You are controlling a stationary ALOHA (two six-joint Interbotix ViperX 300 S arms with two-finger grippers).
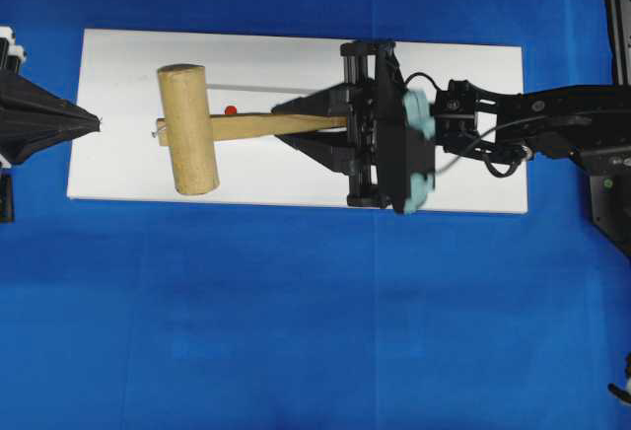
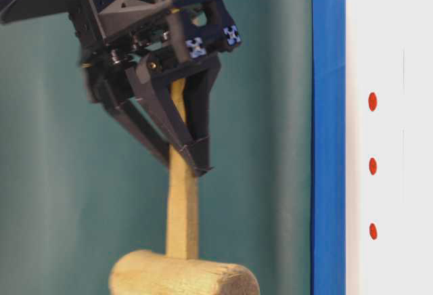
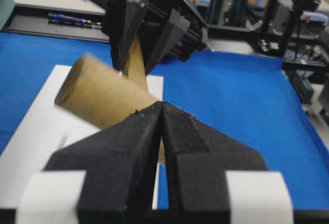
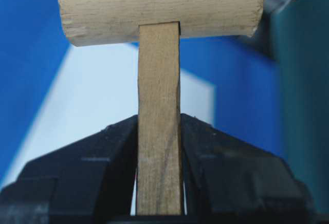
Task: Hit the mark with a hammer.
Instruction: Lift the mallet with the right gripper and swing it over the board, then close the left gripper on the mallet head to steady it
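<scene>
The hammer, a light wooden mallet, hangs in the air over the white board (image 1: 454,85). Its thick head (image 1: 187,129) is on the left and its squared handle (image 1: 266,126) runs right. My right gripper (image 1: 286,124) is shut on the handle; the wrist view shows the handle (image 4: 158,80) clamped between both fingers below the head (image 4: 159,8). A red mark (image 1: 230,109) shows on the board just right of the head. At table level, three red marks (image 2: 372,166) sit in a row, apart from the head (image 2: 183,275). My left gripper (image 1: 91,122), shut and empty (image 3: 162,106), stays at the board's left edge.
Blue cloth (image 1: 296,331) covers the table all round the board. The right arm (image 1: 552,119) stretches in from the right edge. Black frame rails and equipment (image 3: 241,8) stand beyond the cloth's far side. A teal backdrop (image 2: 67,207) rises behind the hammer.
</scene>
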